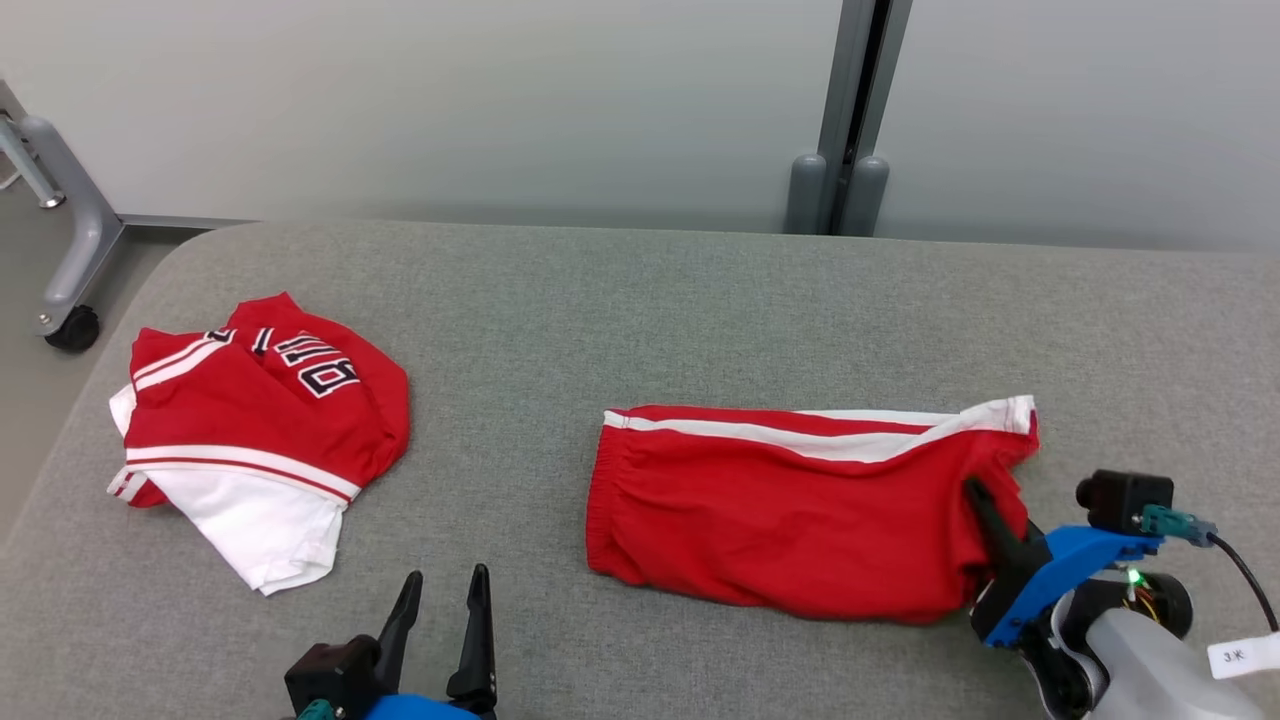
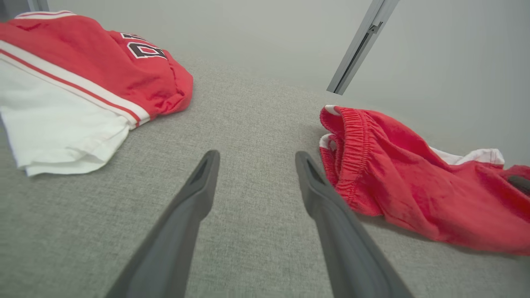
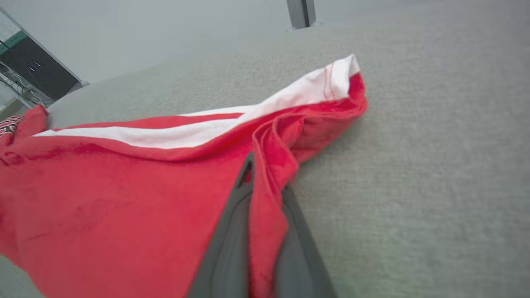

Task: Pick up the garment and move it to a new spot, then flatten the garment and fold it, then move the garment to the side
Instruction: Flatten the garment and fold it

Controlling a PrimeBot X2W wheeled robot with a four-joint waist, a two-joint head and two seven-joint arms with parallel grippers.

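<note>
1. My right claw point(image 3: 267, 176) pinches the right end of the red shorts point(image 1: 800, 510), which lie on the grey table point(image 1: 600, 300), seemingly folded
2. My left claw point(image 1: 447, 575) is spread and empty, near the front edge, between the red shorts and the jersey point(image 1: 260, 400)

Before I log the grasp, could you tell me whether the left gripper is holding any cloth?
No, the left gripper stands open above the table, gripping nothing.

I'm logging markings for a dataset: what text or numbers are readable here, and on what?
"3.K", roughly, small print on the white tag at the head view's lower right.
Block characters on the folded jersey: creased and partly hidden, so not surely readable.
The red shorts: no text visible.
</note>
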